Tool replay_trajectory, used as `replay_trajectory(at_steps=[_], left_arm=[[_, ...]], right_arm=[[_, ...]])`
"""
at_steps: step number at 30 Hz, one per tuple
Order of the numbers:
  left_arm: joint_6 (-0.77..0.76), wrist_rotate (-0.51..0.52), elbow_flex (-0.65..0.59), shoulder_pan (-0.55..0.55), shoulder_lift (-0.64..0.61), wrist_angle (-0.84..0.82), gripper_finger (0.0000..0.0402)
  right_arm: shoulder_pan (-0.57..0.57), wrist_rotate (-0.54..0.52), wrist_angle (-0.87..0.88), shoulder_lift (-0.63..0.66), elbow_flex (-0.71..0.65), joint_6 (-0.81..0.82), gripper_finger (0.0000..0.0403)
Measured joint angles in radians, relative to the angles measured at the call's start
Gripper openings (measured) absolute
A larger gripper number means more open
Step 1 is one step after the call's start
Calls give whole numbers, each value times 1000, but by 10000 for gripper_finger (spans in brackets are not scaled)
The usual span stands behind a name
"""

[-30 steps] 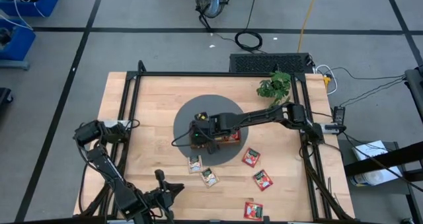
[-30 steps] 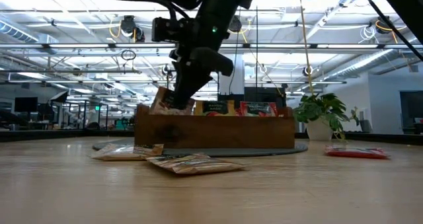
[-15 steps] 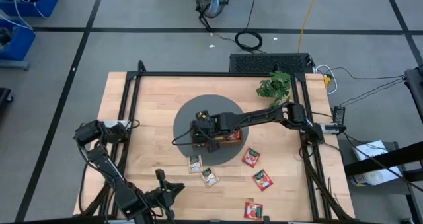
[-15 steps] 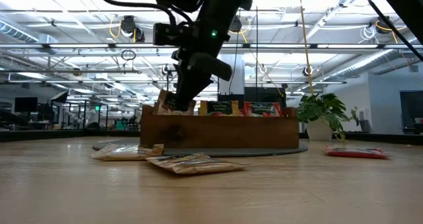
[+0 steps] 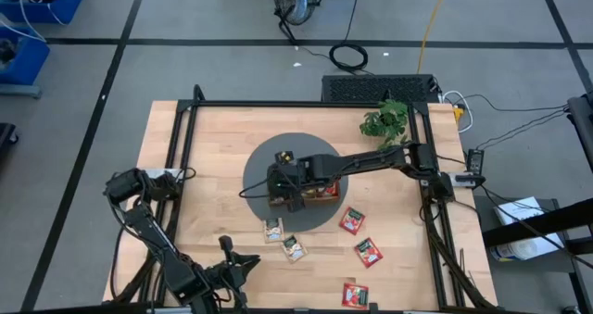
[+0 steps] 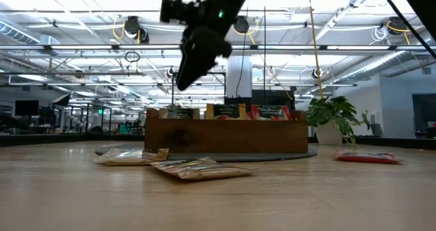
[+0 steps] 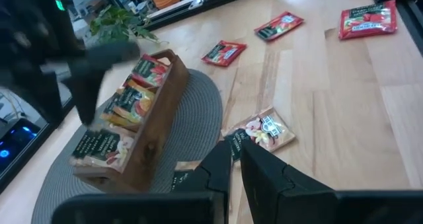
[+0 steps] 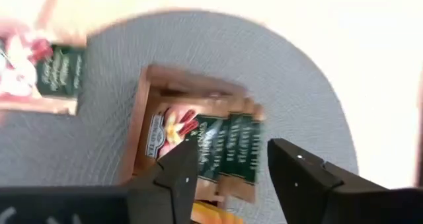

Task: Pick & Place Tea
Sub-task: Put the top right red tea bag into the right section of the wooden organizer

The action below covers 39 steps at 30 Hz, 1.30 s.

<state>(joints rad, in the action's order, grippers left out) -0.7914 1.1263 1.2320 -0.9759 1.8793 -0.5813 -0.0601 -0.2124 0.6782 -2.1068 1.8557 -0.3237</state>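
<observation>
I have the right gripper (image 8: pixel 228 168) above the end compartment of the wooden tray (image 5: pixel 301 196), jaws spread and empty, with beige-brown packets (image 8: pixel 218 148) lying in that compartment below it, so I judge a drop just finished. Loose tea remains on the table: two beige packets (image 5: pixel 283 240) near the grey mat (image 5: pixel 269 157) and three red ones (image 5: pixel 361 249) farther out (all flat). Next I would pick one. My left gripper (image 7: pixel 236 159) waits near the table's front edge, fingers nearly together.
</observation>
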Motion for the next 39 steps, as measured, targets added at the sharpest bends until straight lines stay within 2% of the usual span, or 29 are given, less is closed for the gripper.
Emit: replay_trajectory(at_steps=[4,6,8,10,13,15,18,21,23,27,31,35,39], left_arm=[[0,-1,0,-1,0,-3,42],[1,-1,-1,-1,0,0,42],[-12,4,-1,2,0,11,42],[-59,19,-1,9,0,58,42],[-78,-13,-1,46,0,166,42],[17,-115,-1,80,0,264,42],[235,-296,0,141,35,476,42],[489,-425,-2,197,88,687,42],[579,-518,1,240,106,800,42],[578,-720,4,357,108,892,42],[555,-836,3,481,108,944,42],[519,-862,4,549,108,897,42],[572,-863,4,517,109,845,42]], right_arm=[[-3,22,66,83,0,61,173],[-4,117,82,145,-11,94,163],[-10,264,11,224,-57,135,146],[-33,359,-103,314,-145,171,123],[-92,363,-246,447,-326,200,83],[-134,342,-323,536,-459,231,53],[-200,316,-456,663,-648,298,12],[-271,265,-562,767,-819,375,8],[-318,247,-599,830,-923,433,13],[-423,218,-729,906,-1144,557,11],[-502,139,-910,916,-1304,625,2],[-541,-6,-988,899,-1395,637,3],[-544,-191,-1048,876,-1453,631,1]])
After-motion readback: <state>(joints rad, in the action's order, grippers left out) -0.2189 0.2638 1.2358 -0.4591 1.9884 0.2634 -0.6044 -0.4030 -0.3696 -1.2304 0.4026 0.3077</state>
